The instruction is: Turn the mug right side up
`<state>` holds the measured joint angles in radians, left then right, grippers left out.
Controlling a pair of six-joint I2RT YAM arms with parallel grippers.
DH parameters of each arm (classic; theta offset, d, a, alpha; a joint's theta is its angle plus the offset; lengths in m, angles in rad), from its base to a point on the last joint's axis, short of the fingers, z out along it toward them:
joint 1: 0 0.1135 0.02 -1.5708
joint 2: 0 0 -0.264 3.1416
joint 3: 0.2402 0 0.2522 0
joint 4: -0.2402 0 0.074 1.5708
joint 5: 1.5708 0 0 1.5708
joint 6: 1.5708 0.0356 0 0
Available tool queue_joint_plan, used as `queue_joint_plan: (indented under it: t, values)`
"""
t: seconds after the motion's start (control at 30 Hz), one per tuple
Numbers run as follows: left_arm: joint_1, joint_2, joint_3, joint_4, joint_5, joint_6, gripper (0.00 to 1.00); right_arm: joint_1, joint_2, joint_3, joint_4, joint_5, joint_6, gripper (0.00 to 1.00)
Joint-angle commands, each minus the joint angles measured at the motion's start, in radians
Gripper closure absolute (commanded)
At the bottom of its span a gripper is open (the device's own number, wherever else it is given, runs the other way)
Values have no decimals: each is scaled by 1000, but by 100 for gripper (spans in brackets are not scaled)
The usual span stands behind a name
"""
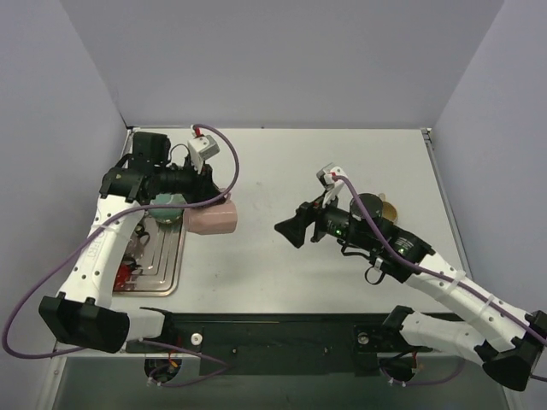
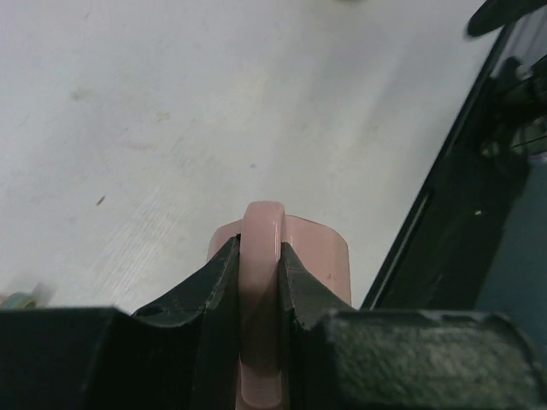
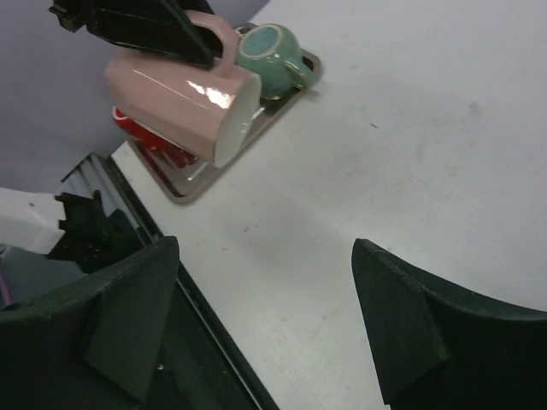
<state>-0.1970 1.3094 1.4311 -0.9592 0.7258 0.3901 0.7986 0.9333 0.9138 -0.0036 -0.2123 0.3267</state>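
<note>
The pink mug (image 1: 213,219) hangs on its side above the table, just right of the metal tray, its open mouth facing right toward the right arm. My left gripper (image 1: 205,198) is shut on the mug's handle (image 2: 261,248), with the pink body (image 2: 320,256) below the fingers. In the right wrist view the mug (image 3: 184,98) shows at upper left, held by the black fingers (image 3: 145,26), mouth toward the camera. My right gripper (image 1: 291,231) is open and empty over the middle of the table, some way right of the mug.
A metal tray (image 1: 158,265) lies at the left with a teal mug (image 1: 168,209) upside down on it and a red object (image 1: 125,275). A yellowish object (image 1: 386,207) sits behind the right arm. The black rail (image 1: 282,329) runs along the near edge.
</note>
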Motion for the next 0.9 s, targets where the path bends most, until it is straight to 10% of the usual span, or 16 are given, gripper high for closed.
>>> queue_joint_plan:
  t: [0.0, 0.37, 0.43, 0.53, 0.6, 0.63, 0.7, 0.87]
  values:
    - [-21, -104, 51, 242, 283, -322, 100, 69, 74, -13, 399, -133, 130, 23]
    - [-45, -98, 13, 424, 418, -545, 100, 159, 306, 97, 642, -254, 274, 33]
    - [-56, -93, -4, 460, 426, -568, 100, 165, 337, 118, 668, -278, 290, 46]
    - [-64, -88, -26, 479, 411, -557, 100, 169, 360, 129, 679, -282, 295, 94]
    - [-61, -88, -26, 429, 355, -473, 100, 168, 337, 120, 602, -233, 256, 100]
    - [-61, -85, -20, 368, 325, -408, 82, 163, 329, 122, 497, -169, 214, 100]
    - [-58, -85, -11, 295, 162, -312, 10, 160, 299, 167, 245, -4, 125, 100]
    - [-39, -85, -8, 220, -320, -140, 9, 43, 390, 361, -316, 384, 3, 100]
